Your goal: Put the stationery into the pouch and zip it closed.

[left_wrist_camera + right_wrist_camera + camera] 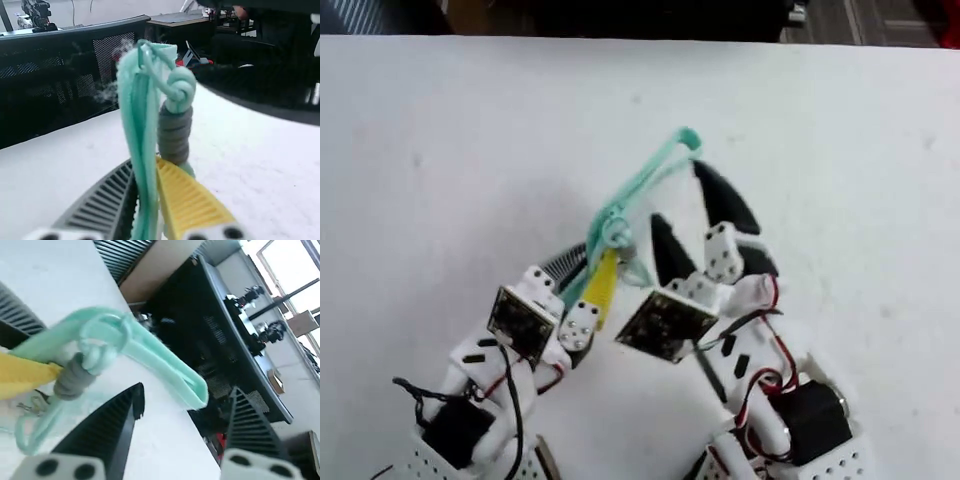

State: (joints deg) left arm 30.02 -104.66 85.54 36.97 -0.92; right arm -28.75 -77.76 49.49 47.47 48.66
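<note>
1. I see no pens or other stationery lying on the worktop [440,150]. They may be inside the pouch [642,188] already, but I cannot see in, so that is only my guess.
2. The pouch is near the middle of the worktop. It is turned on its edge and runs from my left jaws out toward 1 o'clock.
3. My left jaws, one grey and one yellow, are squeezed tight on the near end of the pouch. They come at it from 7 o'clock.
4. My right jaws are black and stand wide apart, with nothing in them. They sit just beside the pouch, on its 4 o'clock side.
5. I cannot tell if the zip is closed. I think zipping is the job right now: one side holds the pouch, and the other is free to take the pull. So the task looks far along but not done.
6. The pouch is mint green. It looks thin, flat, soft and floppy.
7. A mint cord [150,55] hangs from it, tied in a round knot [180,87]. Under the knot is a grey bead [175,132] with rings around it. It looks rubbery.
8. My jaws look like hard plastic with little ridges. The worktop is white and smooth.
</note>
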